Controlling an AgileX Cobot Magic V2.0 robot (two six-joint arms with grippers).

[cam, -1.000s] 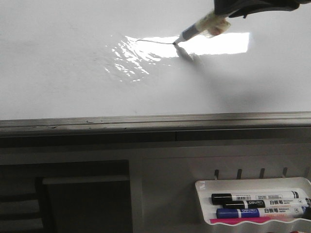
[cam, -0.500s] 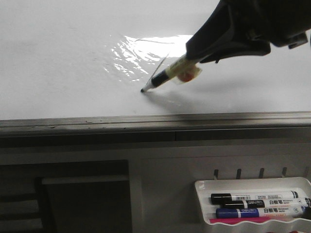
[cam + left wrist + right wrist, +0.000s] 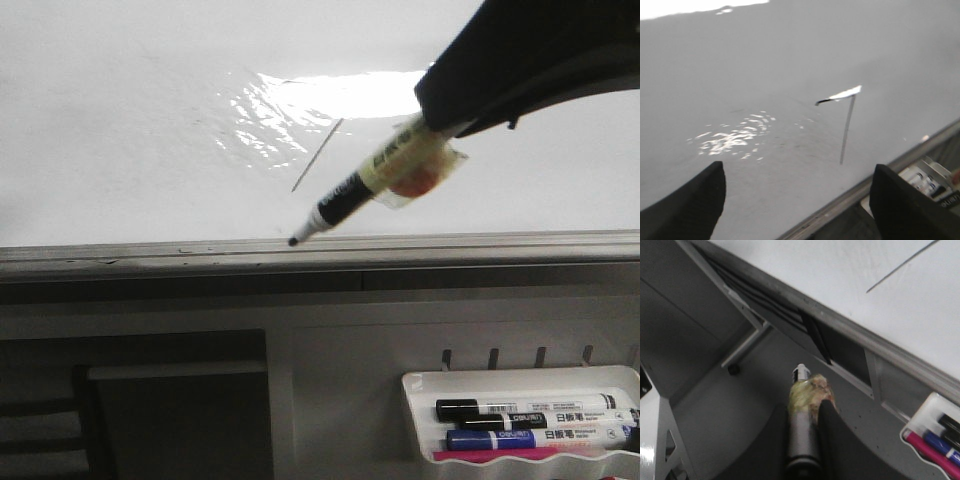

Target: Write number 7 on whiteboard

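Note:
The whiteboard (image 3: 120, 120) fills the upper part of the front view, with a grey metal bottom edge (image 3: 200, 250). The number 7 (image 3: 318, 155) is a thin dark diagonal under a faint top stroke lost in glare; it shows whole in the left wrist view (image 3: 846, 127). My right gripper (image 3: 440, 125) is shut on a tape-wrapped marker (image 3: 345, 205). The marker tip hangs in front of the board's bottom edge, off the surface. In the right wrist view the marker (image 3: 802, 405) sits between the fingers. My left gripper (image 3: 797, 200) is open and empty, facing the board.
A white marker tray (image 3: 520, 380) at the lower right holds black and blue markers (image 3: 530, 425) and a pink object. It also shows in the right wrist view (image 3: 935, 440). A wrinkled reflective patch (image 3: 260, 120) lies left of the 7.
My right gripper drew the top stroke and then the diagonal downward-left. It has since lifted the marker off the board and pulled it down to the board's bottom edge.

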